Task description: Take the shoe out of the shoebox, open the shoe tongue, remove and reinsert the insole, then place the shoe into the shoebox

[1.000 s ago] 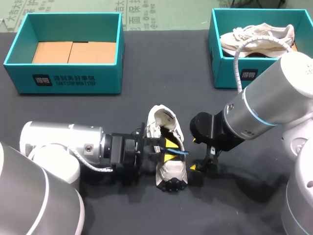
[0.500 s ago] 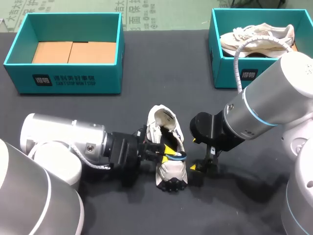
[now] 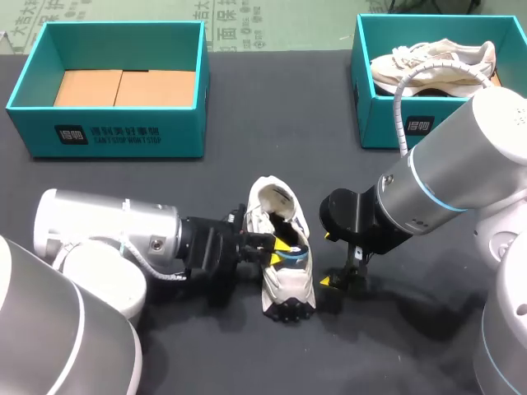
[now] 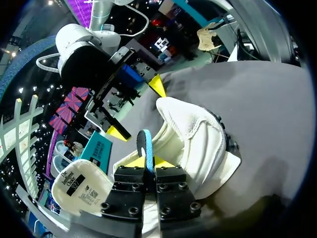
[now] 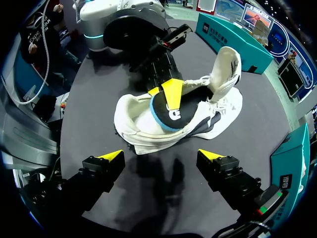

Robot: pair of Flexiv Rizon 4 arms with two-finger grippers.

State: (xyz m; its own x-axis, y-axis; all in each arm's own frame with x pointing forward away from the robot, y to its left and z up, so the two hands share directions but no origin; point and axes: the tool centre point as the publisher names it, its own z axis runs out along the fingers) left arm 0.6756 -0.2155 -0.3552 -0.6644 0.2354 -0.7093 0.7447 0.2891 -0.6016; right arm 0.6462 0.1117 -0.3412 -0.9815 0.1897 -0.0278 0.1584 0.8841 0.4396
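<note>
A white shoe (image 3: 288,284) stands upright in the middle of the dark table. A black insole with a blue edge (image 3: 295,257) sticks partly out of its opening. My left gripper (image 3: 282,247) comes in from the left and is shut on that insole, whose blue edge (image 4: 146,146) stands thin between the yellow tips. The right wrist view shows the insole (image 5: 161,116) curved over the shoe (image 5: 133,121), with a left fingertip (image 5: 172,91) on it. My right gripper (image 5: 161,154) stands open and empty just right of the shoe, low over the table (image 3: 344,278).
An empty teal shoebox (image 3: 107,136) with a cardboard floor stands at the back left. A second teal box (image 3: 383,123) at the back right holds another pale shoe (image 3: 432,66). Bare dark table lies in front of the shoe.
My left gripper has closed onto the insole and moved down into the shoe. The right arm and the shoe have stayed put.
</note>
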